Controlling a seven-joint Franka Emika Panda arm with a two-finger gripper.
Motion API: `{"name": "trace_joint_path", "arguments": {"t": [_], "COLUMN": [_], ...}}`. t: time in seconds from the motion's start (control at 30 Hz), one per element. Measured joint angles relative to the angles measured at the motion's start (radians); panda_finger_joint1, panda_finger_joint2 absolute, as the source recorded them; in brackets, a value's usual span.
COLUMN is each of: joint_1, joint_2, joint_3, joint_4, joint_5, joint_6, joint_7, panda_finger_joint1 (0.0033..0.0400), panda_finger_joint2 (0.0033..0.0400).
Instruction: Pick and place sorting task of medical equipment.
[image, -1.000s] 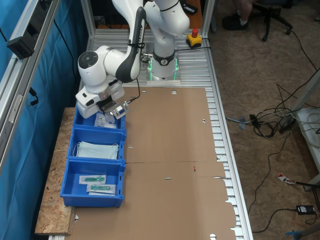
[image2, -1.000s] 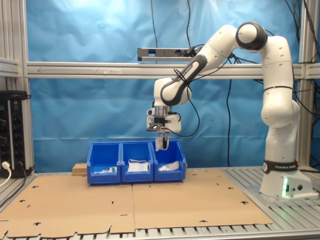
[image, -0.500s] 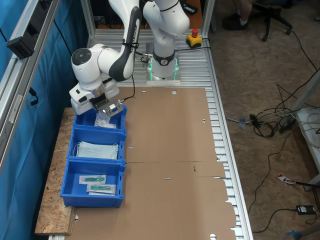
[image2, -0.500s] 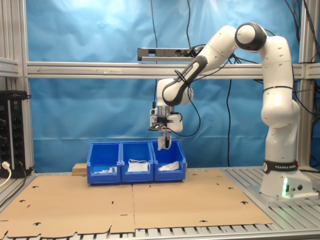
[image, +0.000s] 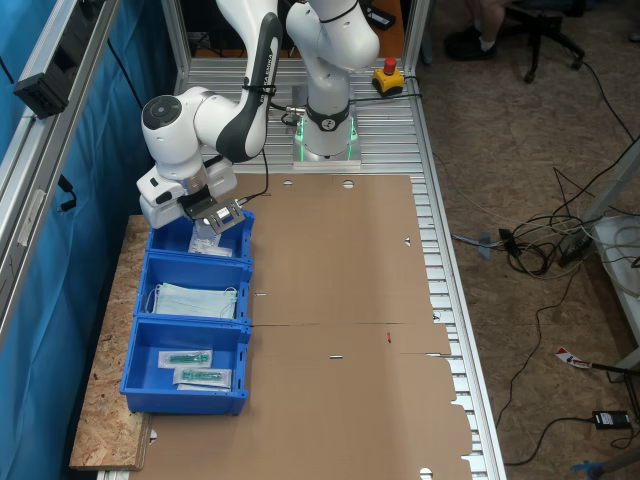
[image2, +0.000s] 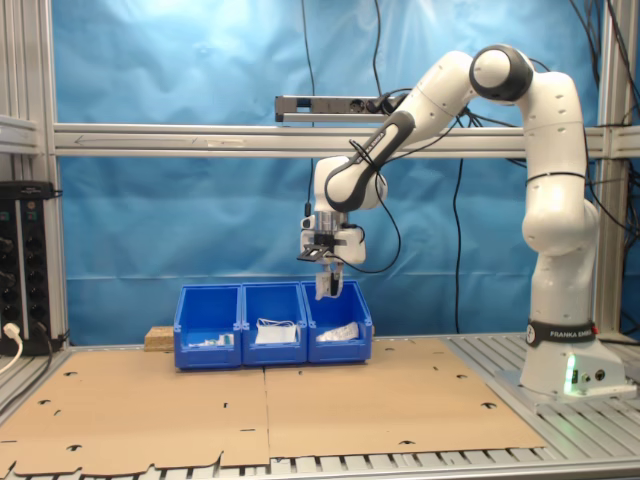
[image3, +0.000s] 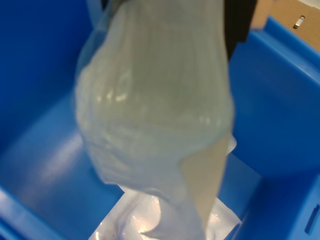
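In the first exterior view, three blue plastic bins (image: 186, 380) are sitting in a row along the bench's (image: 340, 300) left side. In the second exterior view, the jaws (image2: 325, 270) are gripping one small white crinkled soft packet (image2: 325, 286), no higher than half a second ago. In the wrist view, that packet is dangling over another white packet (image3: 150, 220) lying in the bin.

You have a small white crinkled soft packet (image3: 155, 115) hanging from the jaws, a thin glossy film with creases that catch the light. Below the jaws, the blue plastic bin (image3: 280, 110) looks smooth with a mild sheen, and a second shiny white film packet (image3: 150, 220) lies on its floor. Your desk is covered in matt brown cardboard sheet (image: 340, 330), laid over ribbed bare aluminium (image: 440, 290). Beside the bins sits a rough chipboard slab (image: 105, 400). The arm's white shell (image2: 555, 180) is glossy plastic.
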Motion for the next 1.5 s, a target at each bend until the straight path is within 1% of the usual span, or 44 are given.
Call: {"name": "trace_joint_path", "arguments": {"t": [0.77, 1.5], "joint_1": [0.000, 0.000], "joint_2": [0.006, 0.009], "joint_3": [-0.021, -0.022], "joint_4": [0.000, 0.000], "joint_5": [0.000, 0.000], "joint_6": [0.002, 0.002], "joint_7": [0.000, 0.000], "panda_finger_joint1": [0.0059, 0.0059], "panda_finger_joint2": [0.0059, 0.0059]}}
